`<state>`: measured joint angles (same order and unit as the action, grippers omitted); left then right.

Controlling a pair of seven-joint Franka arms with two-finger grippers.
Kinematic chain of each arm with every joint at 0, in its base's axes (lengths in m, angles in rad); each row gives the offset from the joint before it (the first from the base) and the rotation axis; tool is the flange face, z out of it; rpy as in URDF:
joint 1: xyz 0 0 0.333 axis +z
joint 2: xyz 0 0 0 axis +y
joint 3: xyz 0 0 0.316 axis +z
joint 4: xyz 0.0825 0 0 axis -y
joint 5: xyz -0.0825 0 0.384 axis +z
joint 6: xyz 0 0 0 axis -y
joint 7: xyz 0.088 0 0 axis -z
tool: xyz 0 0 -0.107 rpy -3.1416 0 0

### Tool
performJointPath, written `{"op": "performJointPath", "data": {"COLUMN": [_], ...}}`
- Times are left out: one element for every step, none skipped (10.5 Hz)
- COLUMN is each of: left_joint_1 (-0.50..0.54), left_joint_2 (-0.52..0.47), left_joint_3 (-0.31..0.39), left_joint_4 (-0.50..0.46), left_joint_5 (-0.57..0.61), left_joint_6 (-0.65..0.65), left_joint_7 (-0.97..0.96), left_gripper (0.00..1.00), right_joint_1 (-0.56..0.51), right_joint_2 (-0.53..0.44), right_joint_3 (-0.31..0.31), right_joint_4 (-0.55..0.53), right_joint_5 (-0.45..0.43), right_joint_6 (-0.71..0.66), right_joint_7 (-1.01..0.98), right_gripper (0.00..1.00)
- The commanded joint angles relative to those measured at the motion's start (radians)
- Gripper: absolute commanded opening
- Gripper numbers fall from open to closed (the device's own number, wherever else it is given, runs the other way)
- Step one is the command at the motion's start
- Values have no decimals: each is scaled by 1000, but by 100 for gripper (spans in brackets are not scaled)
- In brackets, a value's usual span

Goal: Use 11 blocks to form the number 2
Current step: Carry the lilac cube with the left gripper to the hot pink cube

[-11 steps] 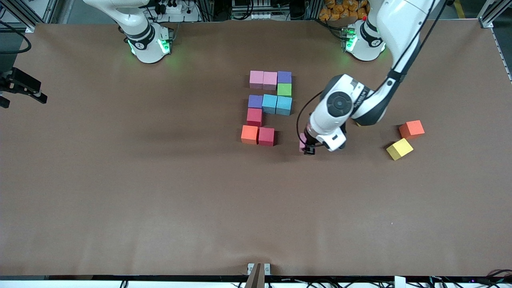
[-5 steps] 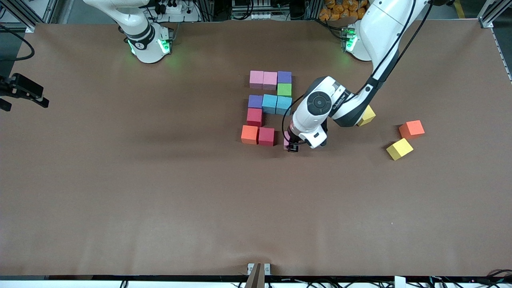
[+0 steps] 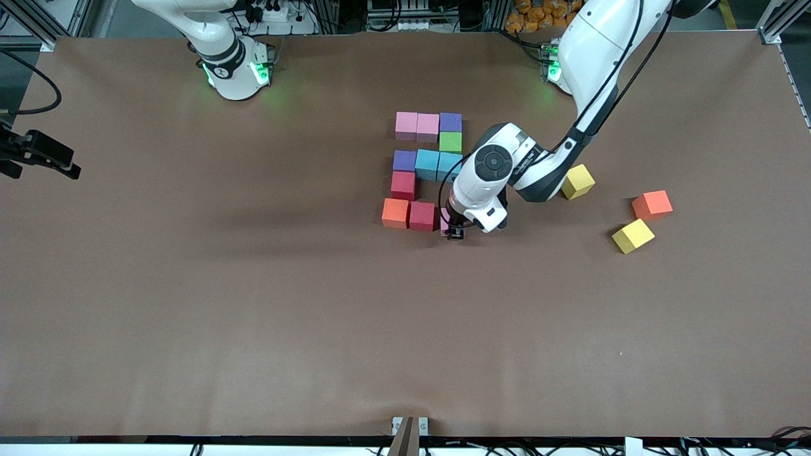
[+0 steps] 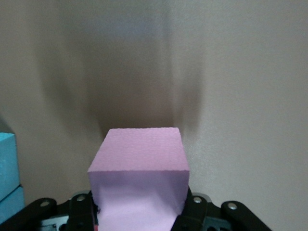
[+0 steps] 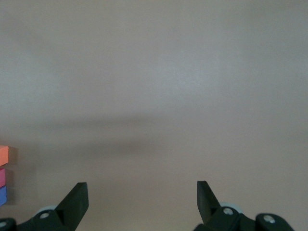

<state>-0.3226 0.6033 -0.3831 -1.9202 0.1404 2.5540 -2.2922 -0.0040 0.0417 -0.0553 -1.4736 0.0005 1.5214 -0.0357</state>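
Pink block sits clamped between the left gripper's jaws, which press on two opposite faces so it stays square for placing. The gripper is over the table just beside the red block, at the open end of the nearest row of the number 2. That looks like the last gap: ten blocks already laid, this one would finish the row next to the red block. Compared with a second ago, the left arm has carried the block a short way in to the digit, uncovering a yellow block. Right gripper waits with jaws wide, holding nothing, bare table between them.
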Motion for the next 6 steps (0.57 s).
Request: {"op": "performJointPath", "data": {"left_joint_1": [-24,-30,-36,-36,-36,-38], "left_joint_2": [10,15,16,16,15,15], "left_joint_3": [18,20,20,21,21,21], "left_joint_4": [17,17,17,15,15,14], "left_joint_5": [34,34,34,34,39,44], "left_joint_6": [14,17,25,25,25,25], "left_joint_7": [-56,-65,-67,-67,-72,-76], "left_gripper": [31,31,31,31,31,31], "right_joint_1": [4,2,-14,-33,-31,-28], "right_joint_2": [20,56,73,73,69,70], "right_joint_3": [5,3,-1,0,3,5], "right_joint_4": [4,7,10,9,10,10], "right_joint_5": [-11,-39,-27,-13,-13,-16], "right_joint_6": [5,35,48,48,49,60], "right_joint_7": [-68,-113,-119,-122,-122,-124], "right_gripper": [100,100,100,100,100,100]}}
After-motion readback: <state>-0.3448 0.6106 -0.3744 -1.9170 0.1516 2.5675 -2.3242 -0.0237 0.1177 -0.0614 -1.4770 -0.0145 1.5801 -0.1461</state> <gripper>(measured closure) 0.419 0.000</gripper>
